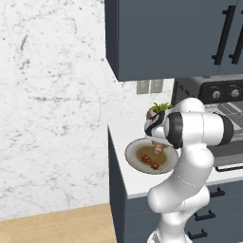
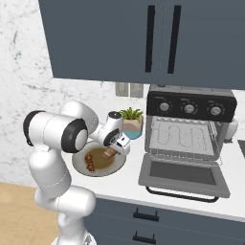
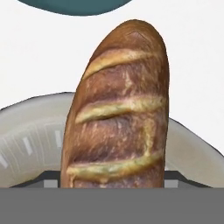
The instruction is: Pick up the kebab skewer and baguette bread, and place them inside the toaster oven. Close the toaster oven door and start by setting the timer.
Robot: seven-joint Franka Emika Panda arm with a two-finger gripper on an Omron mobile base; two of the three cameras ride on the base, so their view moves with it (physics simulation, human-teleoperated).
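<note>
- The hand view looks close along the baguette bread (image 3: 117,109), showing its brown crust and pale score marks, with the pale plate (image 3: 30,140) rim curving behind it and a teal edge at the top.
- The right base view shows the toaster oven (image 2: 190,127) whole: its toaster oven door (image 2: 183,176) dropped flat open on the counter (image 2: 234,191), the wire rack visible inside, three knobs across the top panel.
- The left base view has the arm covering most of the oven; it shows the counter's left end, dark blue drawers below and wood floor.
- The room has a white marbled wall, dark blue upper cabinets with long black handles, and a potted plant (image 2: 132,120) behind the plate.
- The kebab skewer (image 2: 89,163) lies on the plate's left part, apart from the gripper.
- The gripper (image 2: 113,150) is down over the plate at the bread, which sits right at its fingertips; whether the fingers pinch the loaf or stand spread, I cannot tell.
</note>
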